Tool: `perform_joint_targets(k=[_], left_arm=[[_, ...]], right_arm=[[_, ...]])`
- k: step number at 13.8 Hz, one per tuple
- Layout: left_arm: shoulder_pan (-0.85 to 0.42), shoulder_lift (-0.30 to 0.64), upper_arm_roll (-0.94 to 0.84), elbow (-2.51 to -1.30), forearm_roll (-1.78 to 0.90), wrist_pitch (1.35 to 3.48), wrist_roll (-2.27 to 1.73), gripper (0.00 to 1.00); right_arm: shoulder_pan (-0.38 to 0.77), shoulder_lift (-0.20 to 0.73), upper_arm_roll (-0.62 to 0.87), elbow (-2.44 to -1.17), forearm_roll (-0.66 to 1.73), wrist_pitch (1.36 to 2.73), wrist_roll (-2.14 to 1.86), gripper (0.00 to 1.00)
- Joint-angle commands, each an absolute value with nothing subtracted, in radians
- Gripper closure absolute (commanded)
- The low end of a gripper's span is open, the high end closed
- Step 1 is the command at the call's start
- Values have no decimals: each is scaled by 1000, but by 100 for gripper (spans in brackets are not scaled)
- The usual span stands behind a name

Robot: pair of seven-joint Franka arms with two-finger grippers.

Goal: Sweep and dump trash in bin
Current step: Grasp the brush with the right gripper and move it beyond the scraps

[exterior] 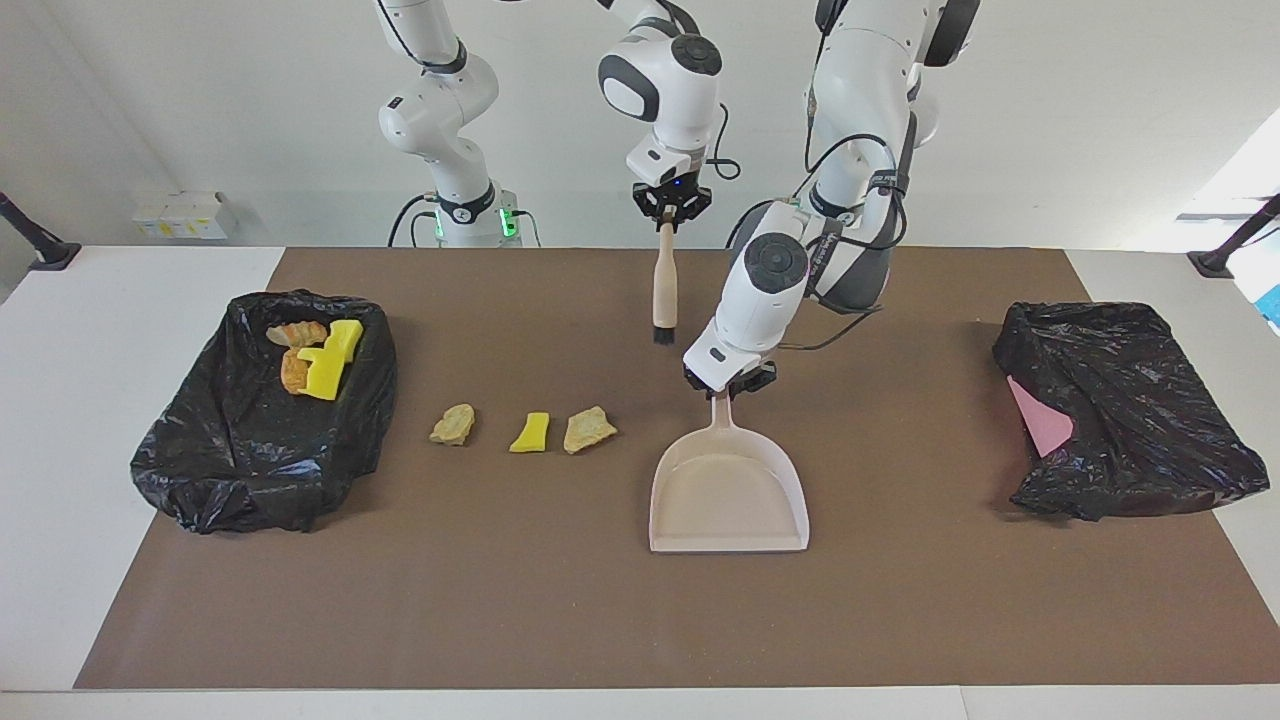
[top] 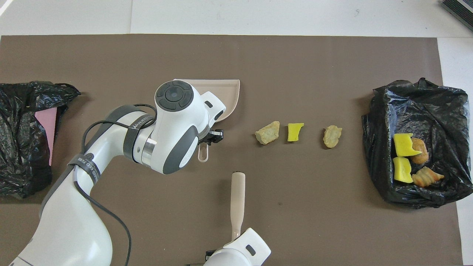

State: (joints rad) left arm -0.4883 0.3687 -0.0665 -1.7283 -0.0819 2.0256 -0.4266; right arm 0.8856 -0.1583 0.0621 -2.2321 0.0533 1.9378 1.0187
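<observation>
Bright, even light; soft shadows, sharp pics, no blur.

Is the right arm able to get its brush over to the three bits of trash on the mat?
Probably yes. The right end effector holds the brush raised, and only bare mat separates it from the three bits.
</observation>
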Motion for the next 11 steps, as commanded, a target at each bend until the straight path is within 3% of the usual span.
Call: perform_joint_targets(k=[1, 5, 11], left_arm=[[-462, 309, -55, -1721, -43, 1974, -356, 100], [-388, 227, -54, -1726, -43, 1879, -53, 100], [-275, 147, -52, -1724, -40, 1776, 513, 100]], right_arm=[[783, -255, 68, -2293, -32, 1879, 1019, 100], [603, -255, 69, -2304, -149, 1861, 931, 100], [307, -158, 71, -2286, -258, 1910, 615, 100]])
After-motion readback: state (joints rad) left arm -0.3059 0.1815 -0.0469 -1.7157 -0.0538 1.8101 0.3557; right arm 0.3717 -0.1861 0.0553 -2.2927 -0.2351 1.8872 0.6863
